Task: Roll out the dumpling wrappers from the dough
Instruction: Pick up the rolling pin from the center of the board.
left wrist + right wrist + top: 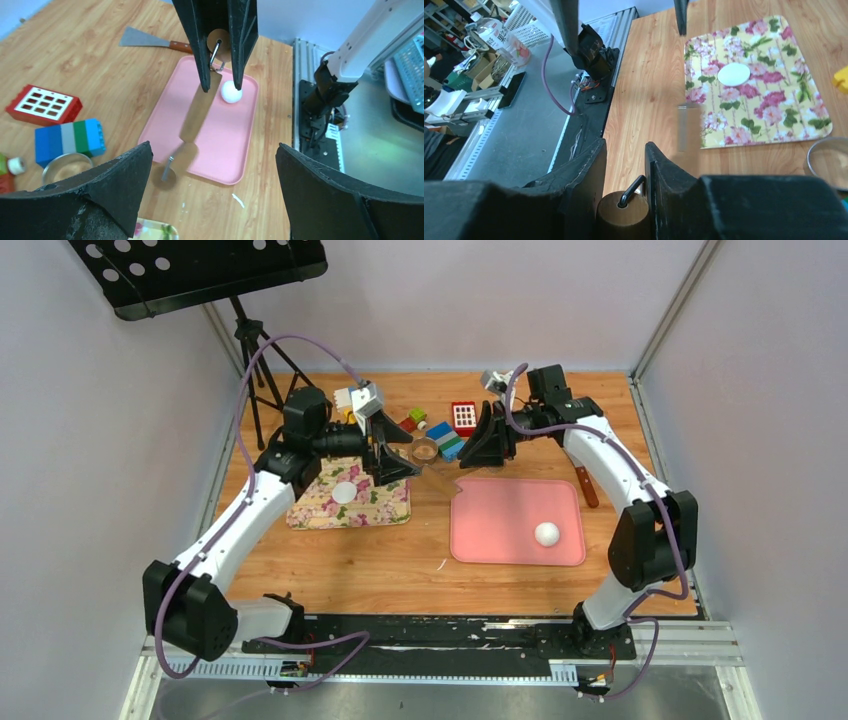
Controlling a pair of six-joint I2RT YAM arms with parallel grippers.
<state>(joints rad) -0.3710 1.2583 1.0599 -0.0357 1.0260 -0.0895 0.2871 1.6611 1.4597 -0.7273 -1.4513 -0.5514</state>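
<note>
A ball of dough [546,533] [231,91] lies on the pink tray [495,525] [225,145]. One round white dumpling wrapper [345,492] [733,74] rests on the floral tray [385,510] [774,115]. My right gripper [482,452] [625,150] is shut on one end of a small wooden rolling pin [623,217] [200,107], which hangs slanting in the air between the two trays. My left gripper [395,466] [212,150] stands wide open just short of the pin's other end, holding nothing.
A metal ring [425,450] [65,167] and toy blocks [447,437] [69,140] sit behind the grippers. A scraper with a wooden handle [587,487] [150,41] lies right of the pink tray. A music stand [200,270] rises at the back left.
</note>
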